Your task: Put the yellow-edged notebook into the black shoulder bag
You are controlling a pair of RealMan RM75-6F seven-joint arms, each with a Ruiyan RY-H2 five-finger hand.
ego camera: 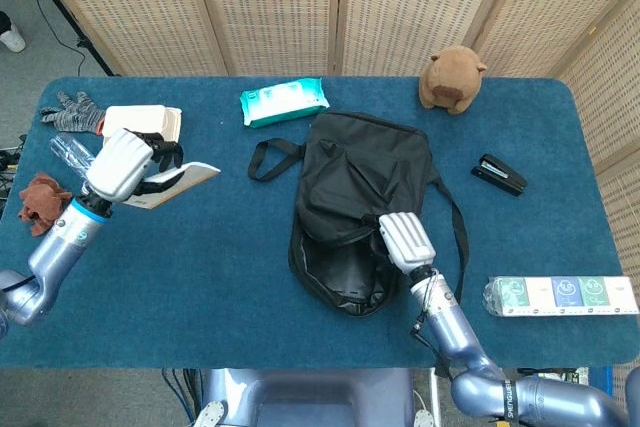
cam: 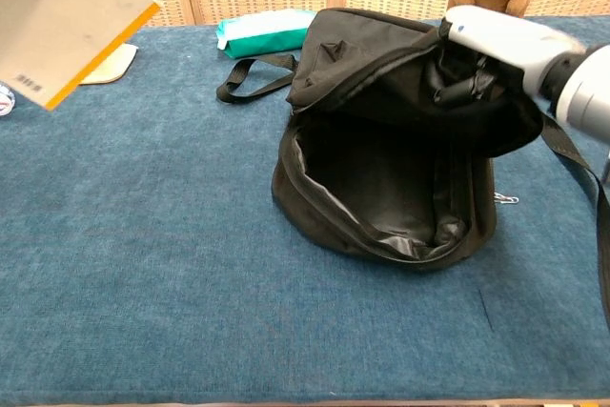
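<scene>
Over the tabletop's left side, yellow-edged notebook gripped in left hand, lifted clear, tilted, long axis running toward black shoulder bag, free end pointing right. From chest view, notebook cut off at upper-left corner, yellow edge lowermost; left hand nearly out of frame there. At bag's near-right rim, right hand clamped on upper flap, holding mouth wide open toward robot; fingers partly buried in fabric.

Bare table between notebook and gaping bag mouth.
</scene>
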